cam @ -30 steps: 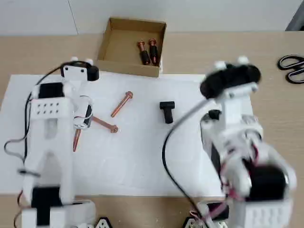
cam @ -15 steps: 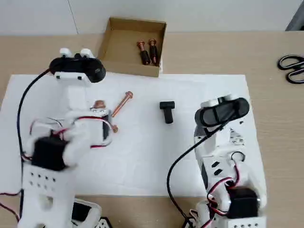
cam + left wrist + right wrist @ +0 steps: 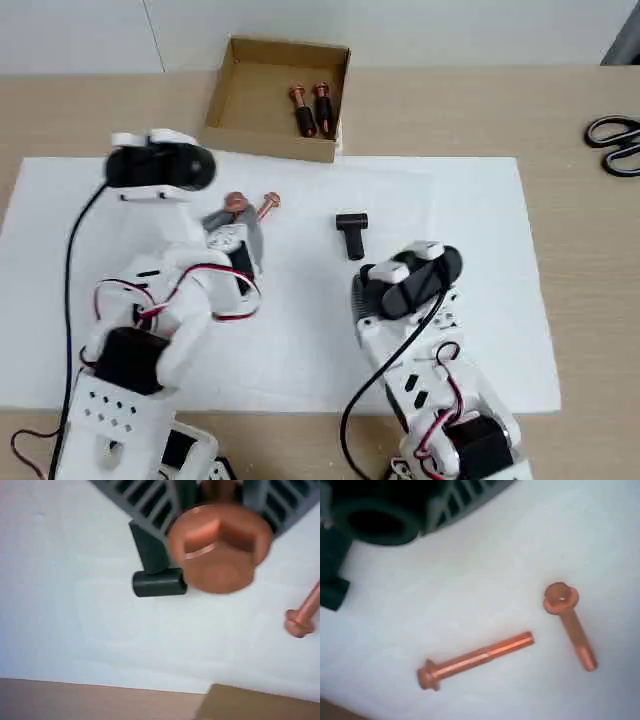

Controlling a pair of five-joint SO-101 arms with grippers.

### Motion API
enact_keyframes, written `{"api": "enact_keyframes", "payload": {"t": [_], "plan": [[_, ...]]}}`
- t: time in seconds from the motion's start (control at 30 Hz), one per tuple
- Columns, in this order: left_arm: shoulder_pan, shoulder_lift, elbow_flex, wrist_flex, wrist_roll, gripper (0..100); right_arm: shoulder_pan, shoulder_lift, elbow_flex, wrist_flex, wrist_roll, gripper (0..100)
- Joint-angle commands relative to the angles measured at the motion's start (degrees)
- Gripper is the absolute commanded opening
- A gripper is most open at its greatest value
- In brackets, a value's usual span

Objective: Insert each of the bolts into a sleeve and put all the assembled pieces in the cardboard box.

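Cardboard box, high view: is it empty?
No, two bolts in sleeves lie side by side inside the cardboard box.

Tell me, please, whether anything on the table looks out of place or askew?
Nothing looks damaged or spilled. Two loose bolts lie at different angles on the white paper, and a black sleeve lies on its side. The scissors on the bare tabletop beside the paper seem unrelated to the job.
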Motion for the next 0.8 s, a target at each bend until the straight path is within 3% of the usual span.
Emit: {"api": "enact_keyframes", "payload": {"t": [0.0,0.23,0.4,0.77], "plan": [[4.48,-1.41,0.57,-4.48,0.26,1,-4.44,-0.13,0.09,-1.8,-0.7,0.5],[9.49,-1.14,0.75,-7.21,0.7,1,-7.16,-0.13,0.26,-1.8,-0.7,0.5],[11.69,-1.14,0.48,-7.56,6.07,1,-7.52,-0.22,3.6,-6.37,-0.79,0.5],[13.54,-1.14,3.56,-11.43,6.24,1,-10.51,-0.22,3.96,-6.99,-0.79,0.5]]}}
